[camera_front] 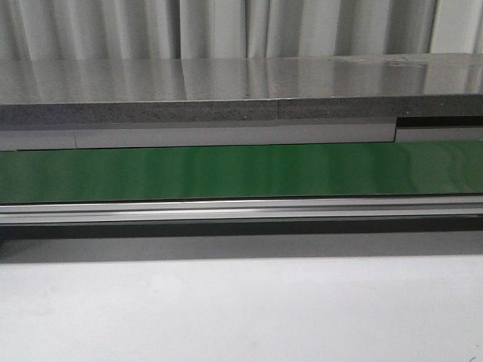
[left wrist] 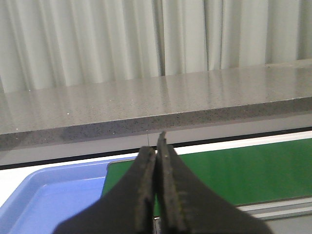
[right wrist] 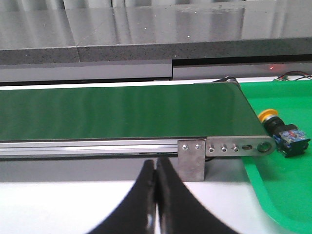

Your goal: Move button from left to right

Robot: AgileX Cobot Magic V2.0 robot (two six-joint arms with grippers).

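Apparently finished: button lies in green tray (at your 2 o'clock), both grippers pinched closed, empty; you need only confirm.

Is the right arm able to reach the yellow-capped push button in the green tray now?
Probably yes. The yellow-capped push button lies on its side in the green tray past the conveyor end, nothing covering it, but the right hand is shut and must open.

1. Green conveyor belt runs across the bench, edged by an aluminium side rail.
2. Grey speckled countertop lies behind, backed by pale curtains.
3. Blue tray sits at one belt end; green tray at the other.
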